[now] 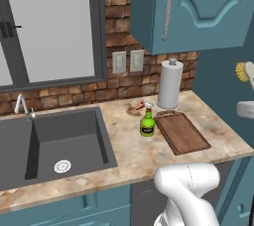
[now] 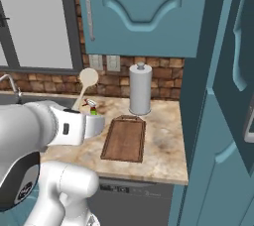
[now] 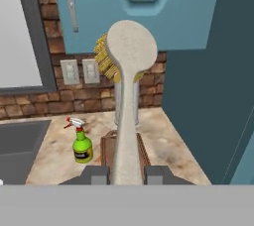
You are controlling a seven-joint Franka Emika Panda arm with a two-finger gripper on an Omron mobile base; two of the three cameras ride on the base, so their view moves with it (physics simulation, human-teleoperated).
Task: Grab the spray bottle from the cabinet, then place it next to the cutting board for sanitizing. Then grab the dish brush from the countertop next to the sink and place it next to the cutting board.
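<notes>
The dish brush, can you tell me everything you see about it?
The dish brush has a pale, wood-looking handle widening into a rounded head, with yellow bristles on the far side. It is up in the air above the countertop, held by its handle in the shut claw, head pointing up. Nothing else touches it.

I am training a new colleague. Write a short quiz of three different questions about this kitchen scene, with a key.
1. True or false: the spray bottle stands on the countertop beside the cutting board.
2. What does the hand hold?
A. dish brush
B. paper-towel roll
C. nothing
3. Fill in: the brush bristles are ____ in colour.

Key: 1 true; 2 A; 3 yellow.
</notes>
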